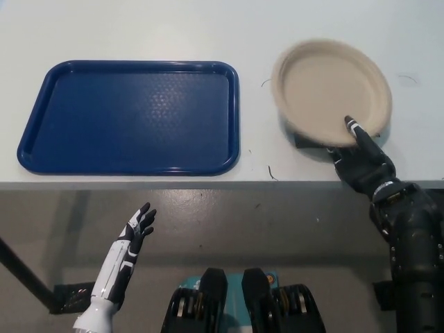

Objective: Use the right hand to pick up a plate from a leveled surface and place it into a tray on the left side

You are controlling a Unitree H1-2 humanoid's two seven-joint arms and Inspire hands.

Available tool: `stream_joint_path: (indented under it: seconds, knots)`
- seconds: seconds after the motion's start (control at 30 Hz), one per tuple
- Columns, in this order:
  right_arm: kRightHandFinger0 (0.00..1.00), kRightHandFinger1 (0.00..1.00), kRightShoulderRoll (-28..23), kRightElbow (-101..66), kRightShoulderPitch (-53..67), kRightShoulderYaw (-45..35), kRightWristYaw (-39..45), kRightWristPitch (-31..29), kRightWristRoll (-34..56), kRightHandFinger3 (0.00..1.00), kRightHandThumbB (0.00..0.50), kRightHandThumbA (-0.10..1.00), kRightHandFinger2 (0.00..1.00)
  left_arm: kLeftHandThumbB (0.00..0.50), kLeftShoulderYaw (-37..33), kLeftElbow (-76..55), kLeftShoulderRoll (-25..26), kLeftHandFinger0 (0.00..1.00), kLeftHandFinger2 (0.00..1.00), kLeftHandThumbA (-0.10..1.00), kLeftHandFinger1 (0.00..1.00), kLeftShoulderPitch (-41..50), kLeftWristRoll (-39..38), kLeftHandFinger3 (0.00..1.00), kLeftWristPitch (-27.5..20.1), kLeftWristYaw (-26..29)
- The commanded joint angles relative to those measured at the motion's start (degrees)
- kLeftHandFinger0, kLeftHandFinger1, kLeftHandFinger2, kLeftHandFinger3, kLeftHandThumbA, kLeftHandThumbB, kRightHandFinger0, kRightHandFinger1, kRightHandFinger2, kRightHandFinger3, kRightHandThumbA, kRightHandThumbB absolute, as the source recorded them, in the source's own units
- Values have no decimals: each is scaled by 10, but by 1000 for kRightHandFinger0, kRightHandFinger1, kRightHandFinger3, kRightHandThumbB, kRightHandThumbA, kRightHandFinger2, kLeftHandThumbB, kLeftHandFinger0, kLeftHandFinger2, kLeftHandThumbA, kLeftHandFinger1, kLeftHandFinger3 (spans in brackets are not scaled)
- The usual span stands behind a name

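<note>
A beige round plate (329,90) rests at the right of the white table, its near edge raised on a small black block (302,141). My black right hand (362,158) has closed on the plate's near rim: one finger lies on top of the rim and the rest are hidden beneath it. The plate looks slightly tilted. An empty blue tray (132,118) lies to the left, a short gap from the plate. My white left hand (137,233) hangs open below the table's front edge at the lower left.
The table's front edge (208,184) runs across the middle of the picture, with grey floor below it. A bare strip of white table (254,118) separates tray and plate. A few small dark marks dot the table near the plate.
</note>
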Motion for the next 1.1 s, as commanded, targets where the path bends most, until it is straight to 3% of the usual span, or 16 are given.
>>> stream_joint_path:
  seconds: [0.0,0.3,0.57,0.6,0.63,0.67,0.7,0.73,0.77,0.8,1.07]
  knots:
    - [0,101,6,-8,-7,-13,-63,10,-42,1000,8,-100,692,105,2,-12,9,1000,1000,1000,1000,-9,-3,1000,-24,-6]
    - [0,142,11,-50,6,-18,-66,28,-51,1000,12,-100,709,122,2,-10,10,1000,1000,1000,1000,-15,-6,1000,-22,-7]
    - [0,154,15,-235,64,35,-93,28,-56,1000,28,-100,657,125,3,-9,10,1000,1000,1000,1000,-21,-17,1000,-20,-12]
    - [0,169,11,-262,70,46,-106,28,-47,972,21,-100,675,128,3,-9,11,1000,1000,1000,1000,-21,-15,1000,-18,-11]
    - [0,178,7,-283,74,56,-113,28,-40,837,8,-100,675,128,4,-8,11,1000,1000,1000,1000,-22,-14,1000,-17,-11]
    - [0,203,2,-310,80,67,-123,28,-32,596,3,-100,676,133,4,-8,11,1000,1000,1000,1000,-22,-12,1000,-18,-11]
    - [0,245,-1,-329,83,73,-135,28,-22,591,3,-100,679,135,4,-9,11,1000,1000,1000,1000,-22,-10,1000,-17,-10]
    - [0,294,-8,-349,88,84,-144,28,-16,698,10,-100,669,135,4,-8,11,1000,1000,1000,1000,-22,-11,1000,-18,-11]
    - [0,313,-19,-377,92,100,-153,28,-7,938,11,-100,668,133,4,-8,11,1000,1000,1000,1000,-22,-11,1000,-21,-11]
    - [0,314,-27,-394,95,111,-163,28,2,1000,8,-100,663,127,4,-7,12,1000,1000,1000,1000,-22,-10,1000,-22,-11]
    - [0,311,-36,-443,94,166,-221,28,47,1000,5,-100,683,131,3,-8,11,1000,1000,1000,1000,-22,-9,1000,-20,-12]
